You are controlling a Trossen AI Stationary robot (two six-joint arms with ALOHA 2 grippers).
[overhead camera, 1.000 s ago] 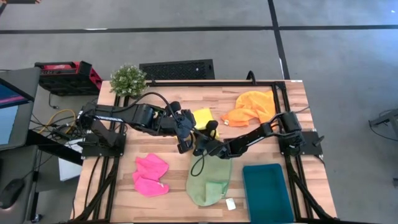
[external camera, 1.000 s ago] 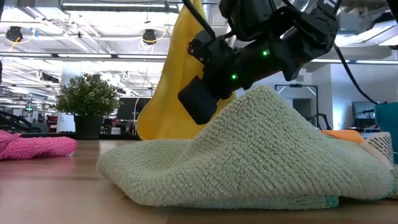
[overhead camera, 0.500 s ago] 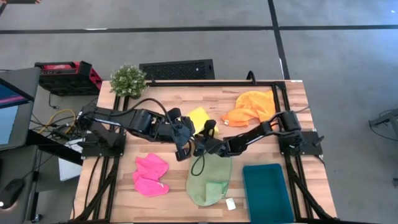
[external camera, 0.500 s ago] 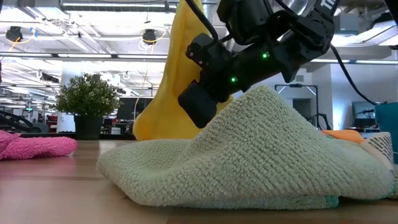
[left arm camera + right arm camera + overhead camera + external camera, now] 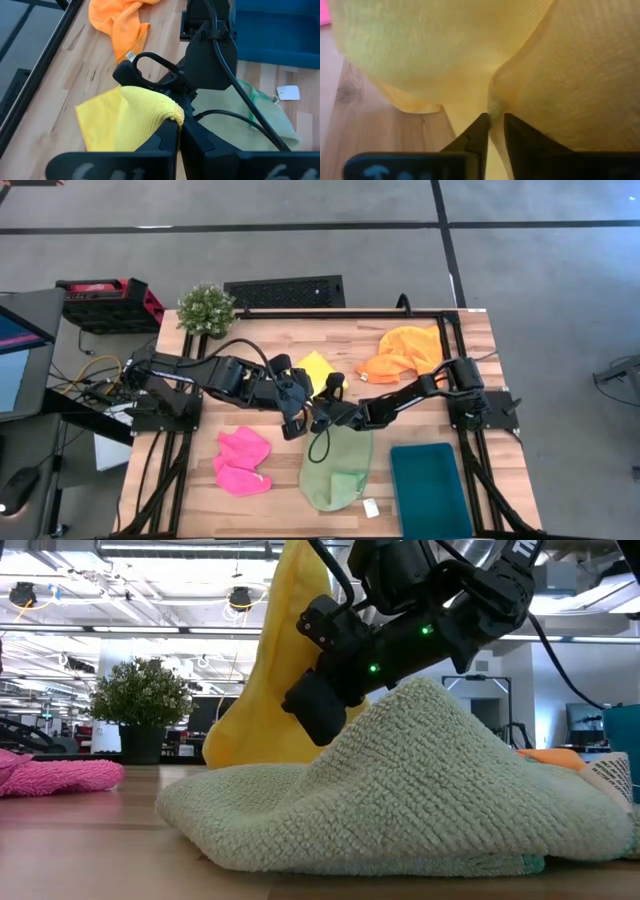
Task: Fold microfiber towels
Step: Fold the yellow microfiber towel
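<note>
**Both grippers meet at the yellow towel**

High view: the left gripper (image 5: 298,402) and right gripper (image 5: 325,412) meet mid-desk at the yellow towel (image 5: 315,368). Orange towel (image 5: 405,352) lies near the far right corner, pink towel (image 5: 243,460) and green towel (image 5: 337,468) toward the near edge.

Low view: the yellow towel hangs lifted, bottom touching the desk (image 5: 100,840).

Left wrist view: left gripper clamped on a yellow fold.

Right wrist view: right gripper narrow, yellow cloth between its tips.

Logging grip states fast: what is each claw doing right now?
Left claw: closed, pinching the yellow towel.
Right claw: nearly closed against the yellow towel; grip cannot be told.
</note>
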